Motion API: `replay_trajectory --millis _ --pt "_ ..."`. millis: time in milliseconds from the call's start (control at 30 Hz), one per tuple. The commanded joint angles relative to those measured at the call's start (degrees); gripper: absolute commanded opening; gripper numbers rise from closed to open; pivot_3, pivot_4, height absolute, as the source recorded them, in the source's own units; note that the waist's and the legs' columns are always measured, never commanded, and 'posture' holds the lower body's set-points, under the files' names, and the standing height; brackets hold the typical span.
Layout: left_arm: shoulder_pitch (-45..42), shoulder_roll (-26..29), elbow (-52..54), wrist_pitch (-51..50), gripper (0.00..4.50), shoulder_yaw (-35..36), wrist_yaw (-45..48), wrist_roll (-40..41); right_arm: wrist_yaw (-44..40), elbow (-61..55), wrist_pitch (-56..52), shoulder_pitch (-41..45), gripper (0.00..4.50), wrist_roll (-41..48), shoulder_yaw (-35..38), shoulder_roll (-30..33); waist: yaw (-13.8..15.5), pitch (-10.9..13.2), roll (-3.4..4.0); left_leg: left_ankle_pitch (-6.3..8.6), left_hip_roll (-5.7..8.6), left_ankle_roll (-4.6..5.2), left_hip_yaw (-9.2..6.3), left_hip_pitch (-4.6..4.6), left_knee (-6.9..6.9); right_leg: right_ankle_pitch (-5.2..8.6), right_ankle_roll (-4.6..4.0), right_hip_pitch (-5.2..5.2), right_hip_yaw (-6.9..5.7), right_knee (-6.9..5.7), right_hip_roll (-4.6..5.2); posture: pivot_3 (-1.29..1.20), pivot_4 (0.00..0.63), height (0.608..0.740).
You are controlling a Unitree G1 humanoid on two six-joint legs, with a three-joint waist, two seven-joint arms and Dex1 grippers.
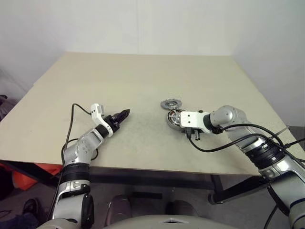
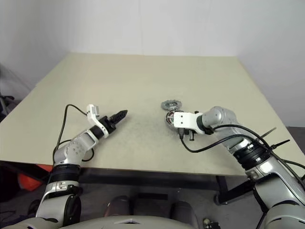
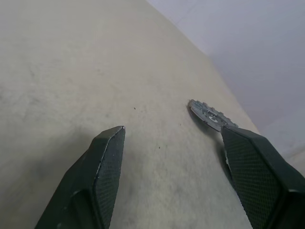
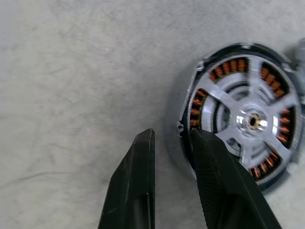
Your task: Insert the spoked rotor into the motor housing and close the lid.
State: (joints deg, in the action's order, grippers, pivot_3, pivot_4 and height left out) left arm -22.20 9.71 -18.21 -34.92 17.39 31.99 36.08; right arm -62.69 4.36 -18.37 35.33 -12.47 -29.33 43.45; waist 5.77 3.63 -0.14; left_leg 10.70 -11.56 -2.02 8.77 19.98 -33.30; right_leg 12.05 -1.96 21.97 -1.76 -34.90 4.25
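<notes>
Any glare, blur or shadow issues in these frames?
Right wrist view: glare on the spoked rotor hub, right gripper fingers soft. Left wrist view: left gripper shades the table, lid soft. Head views: even light.

A broad beige table [image 1: 143, 81] with a faintly speckled top stands against a plain white wall [image 1: 143, 24]; something orange-red [image 1: 21, 179] lies on the floor beneath the table's near left edge.

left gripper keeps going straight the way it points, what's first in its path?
Likely the lid, lying flat on the table ahead of the open left gripper. Bare tabletop before it; depth is hard to judge.
</notes>
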Motion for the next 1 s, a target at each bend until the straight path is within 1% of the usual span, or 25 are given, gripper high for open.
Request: replay_trajectory --millis 33,67,167,267,333,467,600,667,700,767,800,933,1000 --pt "0.11 0.32 2.36 0.74 3.38 0.49 0.02 0.8 -0.56 3.99 1.05 0.47 0.25 -2.28 -0.74 -0.72 -0.02 -0.02 -0.04 0.0 0.0 0.0 0.0 -0.03 0.0 0.0 0.01 -0.03 0.01 0.0 0.0 0.0 0.0 0.74" --pt "0.18 0.42 2.37 0.72 3.38 0.58 0.05 0.84 -0.34 4.59 1.31 0.68 0.01 -2.59 -0.66 -1.05 -0.08 -0.06 -0.11 0.0 0.0 -0.01 0.0 -0.03 0.0 0.01 0.01 -0.04 0.01 0.0 0.0 0.0 0.0 0.74" --pt "0.21 0.53 2.47 0.64 3.38 0.7 -0.04 0.84 0.22 6.15 2.0 1.02 0.01 -3.36 -0.36 -1.89 -0.29 -0.08 -0.14 -0.01 -0.01 -0.02 -0.01 -0.06 -0.03 0.01 0.02 -0.07 0.02 0.01 -0.01 0.0 0.0 0.74" --pt "0.02 0.59 2.44 0.54 3.38 0.77 -0.16 0.85 0.29 6.85 2.48 1.06 0.01 -3.64 -0.04 -2.17 -0.34 -0.1 -0.16 -0.02 -0.01 -0.03 0.0 -0.2 -0.03 0.19 0.32 -0.17 0.04 0.01 -0.01 0.0 0.0 0.74" --pt "-0.1 0.6 2.36 0.58 3.38 0.72 -0.18 0.78 0.5 7.01 2.28 1.08 0.01 -3.47 0.44 -2.24 -0.34 -0.09 -0.16 -0.02 -0.01 -0.03 0.0 -0.27 -0.02 0.21 0.36 -0.27 0.04 0.01 -0.01 0.0 0.0 0.74" --pt "-0.31 0.58 2.07 0.73 3.38 0.61 -0.16 0.64 0.46 6.06 -1.56 1.53 0.01 -0.93 2.71 -3.73 -0.37 -0.09 -0.16 -0.02 0.0 -0.03 -0.01 -0.34 -0.02 0.22 0.38 -0.38 0.04 0.04 -0.01 0.0 0.0 0.74" --pt "-0.64 0.86 1.38 1.03 3.38 0.9 -0.07 0.58 0.78 1.37 -19.45 5.16 0.01 6.86 9.48 -11.18 -0.89 -0.05 -0.11 -0.02 -0.03 -0.04 -0.02 -0.34 -0.02 0.22 0.38 -0.27 0.05 0.01 -0.04 0.0 0.0 0.74" --pt "-0.71 0.98 1.28 1.06 3.38 1.04 -0.05 0.59 0.87 -0.04 -23.56 6.05 0.01 7.9 10.49 -12.54 -0.98 -0.05 -0.1 -0.08 -0.05 -0.12 -0.06 -0.09 0.0 0.16 0.28 0.09 0.04 -0.07 -0.05 0.0 0.0 0.74" --pt "-0.75 1.14 1.22 1.15 3.38 1.3 -0.16 0.62 1.38 -0.89 -27.03 7.1 0.01 9.15 11.46 -14.04 -0.96 -0.05 -0.1 -0.1 -0.07 -0.16 -0.05 0.02 0.0 -0.02 -0.02 0.23 0.03 -0.15 -0.05 0.0 0.0 0.74" --pt "-0.76 1.44 1.2 1.3 3.38 1.83 -0.38 0.71 2.79 -2.03 -33.24 9.06 0.01 11.51 13.17 -16.79 -1.04 -0.03 -0.07 -0.11 -0.07 -0.17 -0.01 0.1 0.0 -0.1 -0.15 0.38 0.03 -0.32 -0.05 0.0 0.0 0.74" --pt "-0.74 1.61 1.23 1.35 3.38 2.03 -0.45 0.75 3.53 -2.3 -35.08 9.72 0.01 12.11 13.51 -17.61 -0.97 -0.02 -0.06 -0.11 -0.09 -0.17 -0.01 0.18 0.06 -0.09 -0.18 0.5 0.02 -0.33 -0.07 0.0 0.0 0.74" --pt "-0.31 2.64 1.14 1.94 3.38 3.47 -0.72 1.14 7.48 -3.53 -41.26 11.15 0.01 14.89 14.51 -21.5 -0.25 -0.02 -0.05 -0.23 -0.14 -0.37 -0.02 0.99 0.13 -0.01 -0.32 1.24 -0.14 -0.33 -0.1 0.0 0.0 0.74" --pt "-0.12 3.34 0.88 2.25 3.38 4.36 -0.86 1.17 9.57 -4.38 -42.81 11.29 0.01 15.73 14.11 -23.54 -0.18 -0.02 -0.05 -0.22 -0.15 -0.35 -0.02 1.18 0.13 -0.01 -0.32 1.35 -0.2 -0.31 -0.1 0.0 0.0 0.74"
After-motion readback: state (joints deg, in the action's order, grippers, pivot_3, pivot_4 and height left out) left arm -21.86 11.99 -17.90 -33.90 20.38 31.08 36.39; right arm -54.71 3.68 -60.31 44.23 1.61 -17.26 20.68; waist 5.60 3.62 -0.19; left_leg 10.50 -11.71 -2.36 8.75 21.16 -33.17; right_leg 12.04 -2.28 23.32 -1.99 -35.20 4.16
